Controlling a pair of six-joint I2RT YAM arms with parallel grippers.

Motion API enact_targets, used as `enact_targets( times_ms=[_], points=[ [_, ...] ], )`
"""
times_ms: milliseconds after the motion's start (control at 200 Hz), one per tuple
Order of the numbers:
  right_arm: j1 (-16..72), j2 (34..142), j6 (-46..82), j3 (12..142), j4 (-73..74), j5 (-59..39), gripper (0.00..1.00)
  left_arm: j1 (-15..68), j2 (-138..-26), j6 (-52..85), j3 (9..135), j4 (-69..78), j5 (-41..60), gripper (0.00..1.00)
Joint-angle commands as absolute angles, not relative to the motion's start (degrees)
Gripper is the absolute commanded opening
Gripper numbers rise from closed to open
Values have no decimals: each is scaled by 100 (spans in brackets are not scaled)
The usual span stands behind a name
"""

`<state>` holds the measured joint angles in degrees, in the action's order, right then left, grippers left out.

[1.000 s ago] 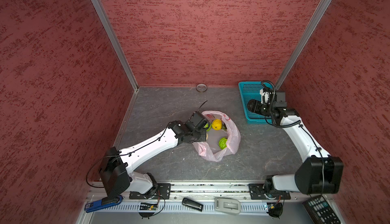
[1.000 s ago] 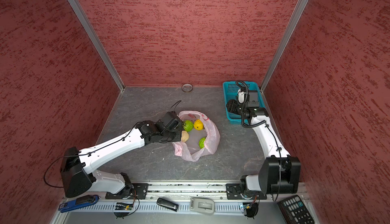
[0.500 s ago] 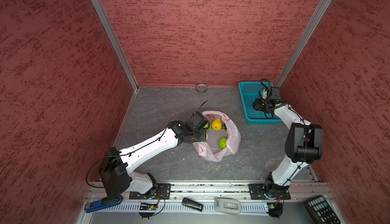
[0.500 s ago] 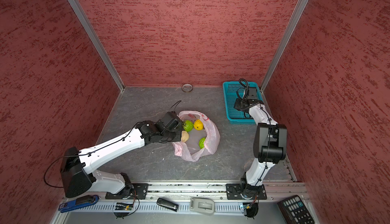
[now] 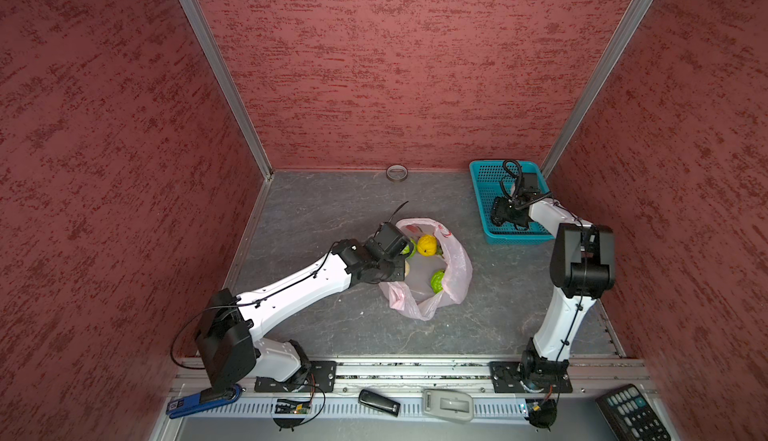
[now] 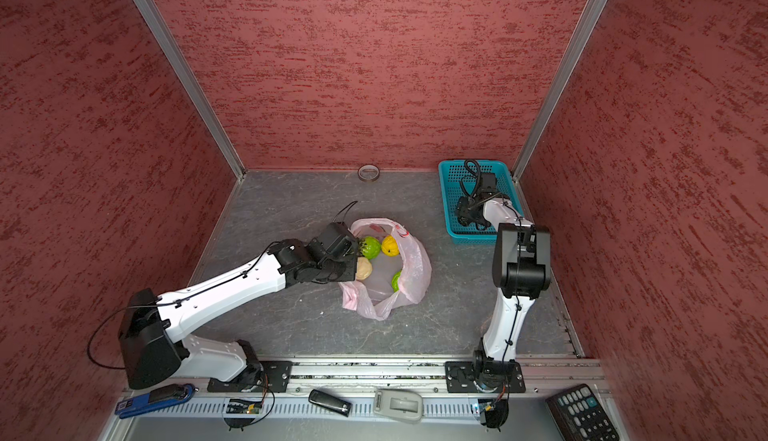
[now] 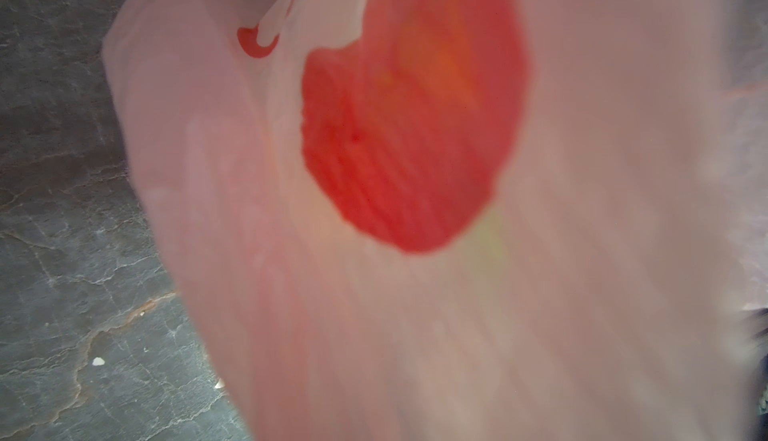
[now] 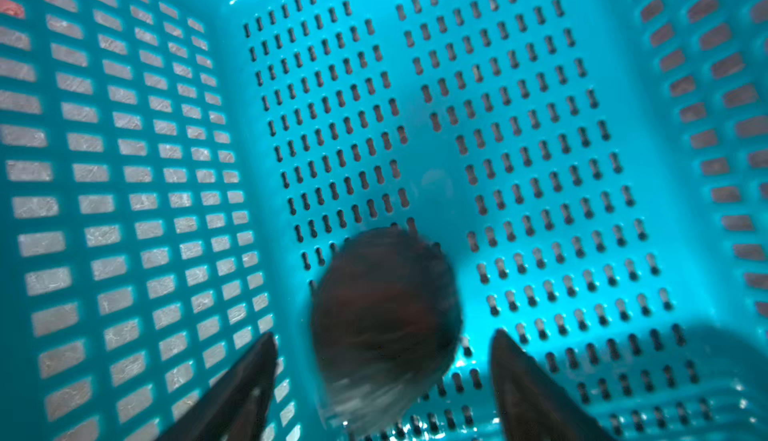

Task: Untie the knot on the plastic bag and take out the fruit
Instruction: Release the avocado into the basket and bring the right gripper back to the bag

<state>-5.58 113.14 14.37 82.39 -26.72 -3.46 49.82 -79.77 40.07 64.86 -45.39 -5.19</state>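
Observation:
The pale pink plastic bag [image 5: 455, 268] [image 6: 411, 268] lies mid-table with its mouth wide open; no knot shows. Inside it lie a yellow fruit [image 5: 427, 245] [image 6: 390, 245], two bright green ones [image 6: 370, 247] [image 5: 437, 281] and a beige one [image 6: 363, 269]. My left gripper [image 5: 401, 267] [image 6: 354, 267] is shut at the bag's left rim. Pink plastic [image 7: 415, 314] fills the left wrist view and hides its fingers. My right gripper [image 8: 383, 335] [image 5: 500, 218] stands open inside the teal basket [image 8: 124, 169] [image 5: 482, 194]. A blurred dark fruit [image 8: 386, 314] sits between its spread fingers, clear of both.
A tape ring [image 5: 397, 173] [image 6: 368, 173] lies against the back wall. Red walls close in the back and both sides of the grey table. A keypad remote [image 5: 631, 414] and small devices lie along the front rail.
My right arm folded back and its gripper moved deeper over the basket. Its fingers opened and the dark fruit came free of them. The left arm and the bag have not moved.

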Motion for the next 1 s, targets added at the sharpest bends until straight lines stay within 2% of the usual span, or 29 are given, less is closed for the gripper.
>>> enact_targets(
  times_ms=[0, 125, 366, 616, 822, 997],
  points=[
    [-574, 11219, 1472, 8486, -2830, -208, 90, 4986, -7943, 3911, 6511, -4607, -627, 0],
    [-549, 11111, 1451, 8603, -3079, -196, 98, 4987, -8012, 3840, 6607, -4603, -617, 0],
    [-357, 10268, 1223, 8445, -3528, -255, 99, 4935, -8189, 3639, 6757, -4460, -575, 0],
    [-41, 8872, 1214, 7946, -3945, -1504, 99, 4865, -8180, 3516, 6573, -4154, -480, 0],
    [1302, 7832, 1790, 7929, -4507, -1712, 99, 4819, -7829, 3370, 6345, -3725, -260, 0],
    [2500, 7137, 2802, 7739, -4287, -1522, 98, 4721, -7541, 3170, 6042, -3444, 52, 0]
  ],
)
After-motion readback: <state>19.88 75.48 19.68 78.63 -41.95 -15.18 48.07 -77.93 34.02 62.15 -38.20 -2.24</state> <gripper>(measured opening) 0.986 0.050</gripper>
